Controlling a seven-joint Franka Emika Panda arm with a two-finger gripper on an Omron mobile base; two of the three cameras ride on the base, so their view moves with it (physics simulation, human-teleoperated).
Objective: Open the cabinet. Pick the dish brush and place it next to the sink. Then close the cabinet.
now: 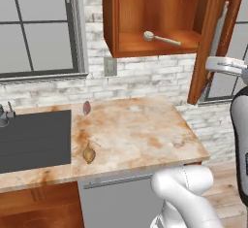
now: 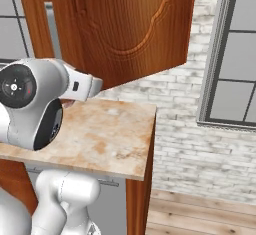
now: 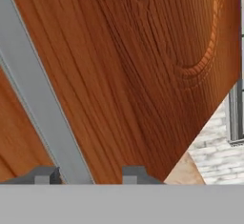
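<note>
The reddish-brown cabinet [image 1: 145, 13] hangs on the wall with its door [image 1: 213, 38] swung wide open. On its lower shelf lies the dish brush [image 1: 160, 38], cream head to the left, grey handle to the right. The door's carved front [image 2: 130, 24] faces the right base view. My gripper [image 3: 90, 175] is at the door's silver bar handle [image 3: 43, 104], one fingertip [image 3: 45, 175] on each side of the bar, open around it. The dark sink [image 1: 34, 139] is set in the marble counter [image 1: 135, 135] at the left, far from my hand.
A yellowish-brown lump [image 1: 89, 154] and a small pinkish lump [image 1: 86, 107] lie on the counter just right of the sink. A small faucet [image 1: 6, 113] stands at the sink's back left. Windows flank the cabinet. The counter ends at the right, with wooden floor [image 2: 200, 214] beyond.
</note>
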